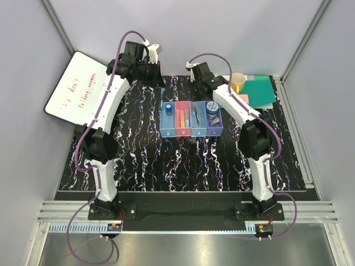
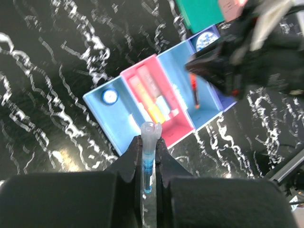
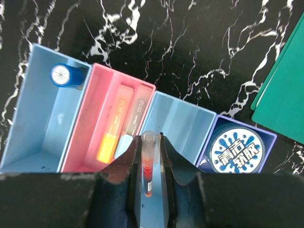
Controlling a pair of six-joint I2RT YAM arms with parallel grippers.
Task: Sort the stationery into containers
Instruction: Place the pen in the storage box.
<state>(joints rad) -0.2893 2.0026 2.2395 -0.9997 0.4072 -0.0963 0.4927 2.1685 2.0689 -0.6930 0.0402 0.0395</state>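
Note:
The four joined trays [image 1: 168, 129] stand mid-mat. The left light blue tray [image 3: 33, 123] holds a blue-capped bottle [image 3: 64, 76]. The pink tray holds an orange marker [image 3: 110, 140] and a teal marker [image 3: 129, 124]. The purple tray holds the round patterned tin [image 3: 236, 153]. My right gripper [image 3: 151, 140] is shut on a red pen [image 3: 148, 167] over the third, light blue tray [image 3: 180, 126]. My left gripper [image 2: 148, 140] is shut on a thin blue pen [image 2: 147, 164], above the mat at the far-left corner of the trays [image 2: 118, 128].
A yellow cup [image 1: 238, 82], a green board [image 1: 262, 92] and a pink cube [image 1: 243, 98] sit at the back right. A whiteboard [image 1: 77, 91] leans at the back left. Cage walls close the sides.

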